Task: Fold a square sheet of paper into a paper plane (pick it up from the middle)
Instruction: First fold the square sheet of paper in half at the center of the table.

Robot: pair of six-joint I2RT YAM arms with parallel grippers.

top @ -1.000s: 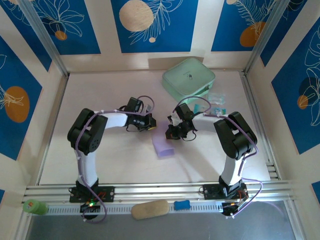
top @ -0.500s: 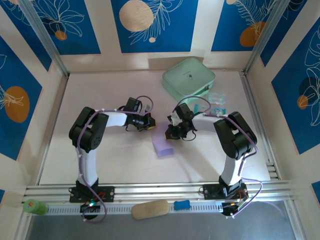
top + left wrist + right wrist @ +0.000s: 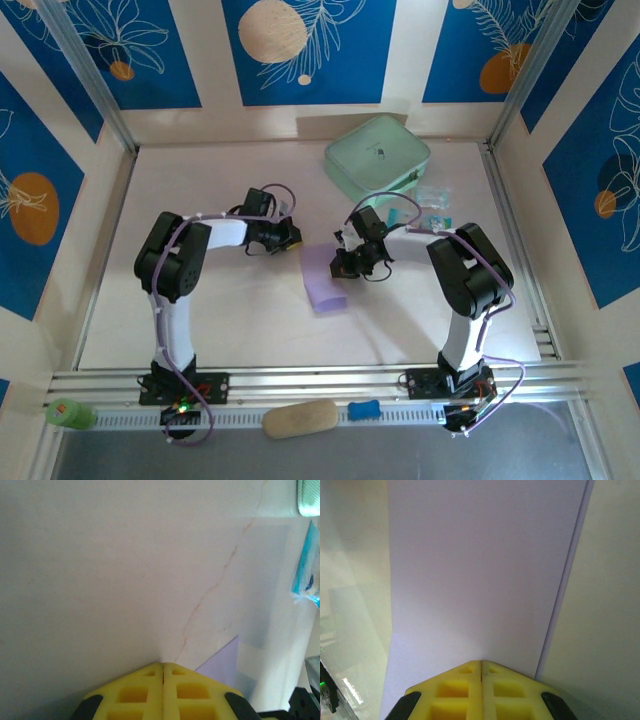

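Left arm (image 3: 172, 262) and right arm (image 3: 466, 268) both reach inward, elbows bent, jaws pressed together.

No word, number or brand can be read anywhere. The green case (image 3: 377, 157) has a small dark mark on its lid, too small to make out. The blue packet (image 3: 306, 574) in the left wrist view bears a dark blue emblem, too blurred to read
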